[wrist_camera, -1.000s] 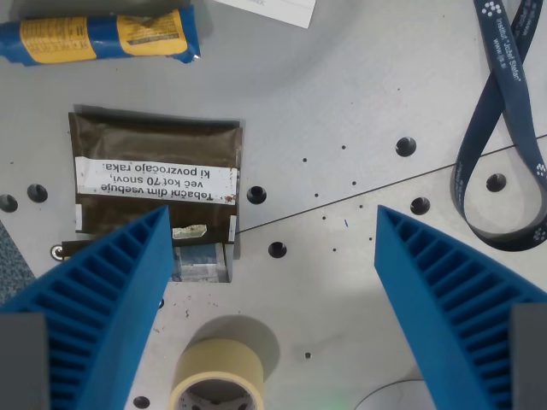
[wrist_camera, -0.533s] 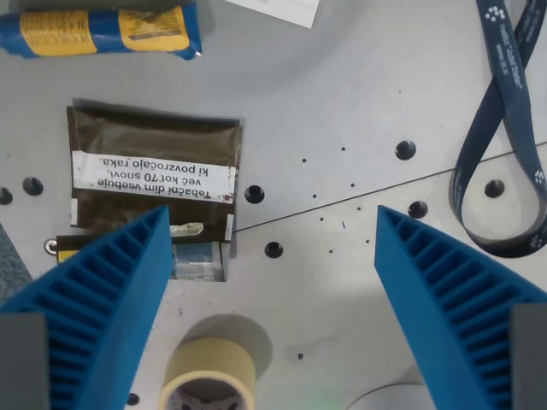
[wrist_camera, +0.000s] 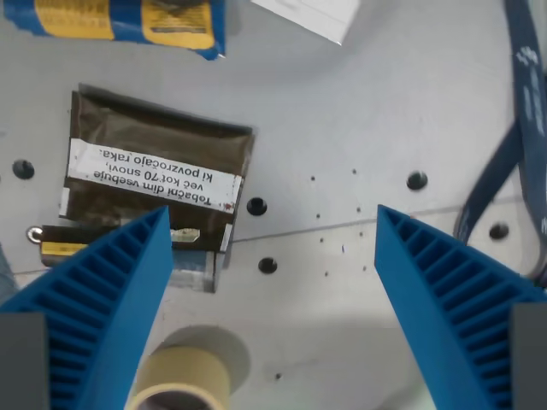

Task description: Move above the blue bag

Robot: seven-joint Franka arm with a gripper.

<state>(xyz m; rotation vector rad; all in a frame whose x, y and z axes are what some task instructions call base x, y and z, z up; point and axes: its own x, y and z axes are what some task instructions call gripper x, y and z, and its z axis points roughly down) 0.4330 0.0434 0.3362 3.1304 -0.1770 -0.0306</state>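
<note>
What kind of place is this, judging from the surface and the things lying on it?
Probably a lab or workshop bench. The grey metal table has rows of mounting holes, and odd test items lie on it: a roll of masking tape, a brown tobacco pouch and a blue bag. The open pincer holds nothing.

bag (wrist_camera: 128,19) above pouch (wrist_camera: 154,171), tape (wrist_camera: 181,384) below

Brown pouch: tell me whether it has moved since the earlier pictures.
No. The brown pouch keeps its spot beside the table hole; the whole scene shifted and tilted, so the camera moved.
</note>
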